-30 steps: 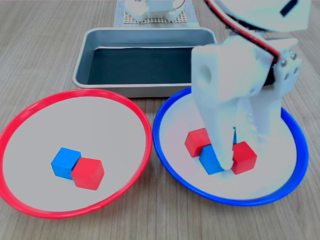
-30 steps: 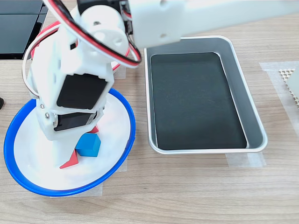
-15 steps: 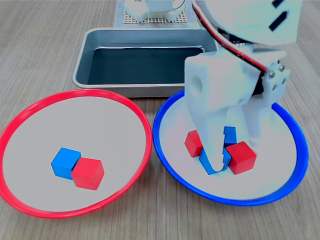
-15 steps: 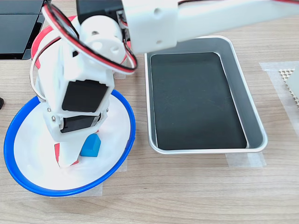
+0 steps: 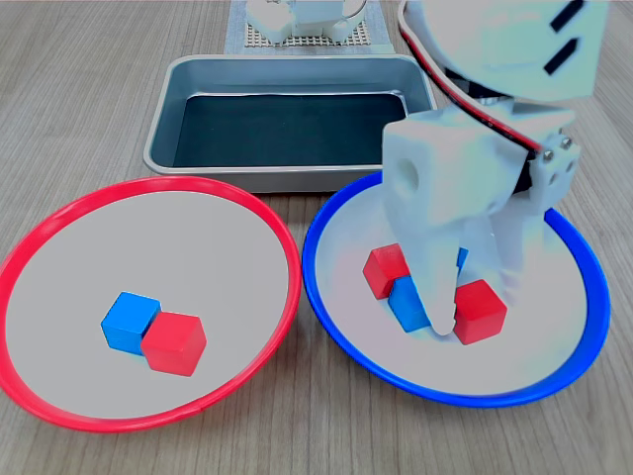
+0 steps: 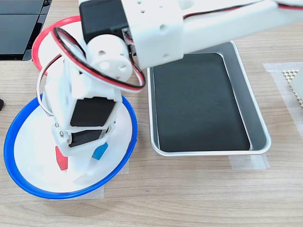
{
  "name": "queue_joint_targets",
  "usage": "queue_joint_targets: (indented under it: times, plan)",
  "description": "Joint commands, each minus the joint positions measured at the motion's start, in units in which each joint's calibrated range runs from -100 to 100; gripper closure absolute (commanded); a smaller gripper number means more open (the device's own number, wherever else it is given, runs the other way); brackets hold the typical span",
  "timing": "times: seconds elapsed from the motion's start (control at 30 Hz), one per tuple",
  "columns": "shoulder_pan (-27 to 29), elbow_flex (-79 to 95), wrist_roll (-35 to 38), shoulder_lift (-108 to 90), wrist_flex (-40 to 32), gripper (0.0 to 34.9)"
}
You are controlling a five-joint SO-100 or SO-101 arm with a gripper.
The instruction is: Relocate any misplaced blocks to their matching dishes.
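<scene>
White gripper (image 5: 465,317) down inside the blue-rimmed dish (image 5: 348,341), tips low among the cubes; the front finger (image 5: 435,297) ends between a blue block (image 5: 406,305) and a red block (image 5: 481,311), touching or nearly touching both. A sliver of blue (image 5: 461,259) shows between the two fingers, but whether the jaws are clamped on anything cannot be told from either exterior view, since the arm's body hides the gap. A second red block (image 5: 384,269) sits just behind the blue one, toward the first exterior view's left, touching it. In the second exterior view the same dish (image 6: 14,142) lies at lower left with the arm's servo housing over most of it; only part of a red cube (image 6: 60,157) and part of a blue cube (image 6: 100,151) peek out on either side of the gripper (image 6: 83,168). Red-rimmed dish (image 5: 59,223) sits on the first exterior view's left, beside the blue-rimmed one, rims close but apart; in it a blue block (image 5: 129,322) and a red block (image 5: 174,342) rest touching, near the dish's middle. Grey metal tray (image 5: 188,74) stands behind both dishes, dark inside. Wooden tabletop (image 5: 79,99) under everything. In the second exterior view the tray (image 6: 258,118) is to the right of the blue-rimmed dish, and an arc of the red rim (image 6: 45,35) shows at upper left.
</scene>
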Motion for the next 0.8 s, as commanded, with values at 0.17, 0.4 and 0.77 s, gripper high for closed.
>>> queue_joint_targets:
  times: [0.17,0.4,0.77]
  plan:
    - [-0.54,-0.69,0.10,-1.05,-0.86,16.3]
    - [-0.63,-1.24,-0.05,-0.37,-0.86,19.2]
    - [-1.01,-1.97,-0.10,0.66,-0.86,32.9]
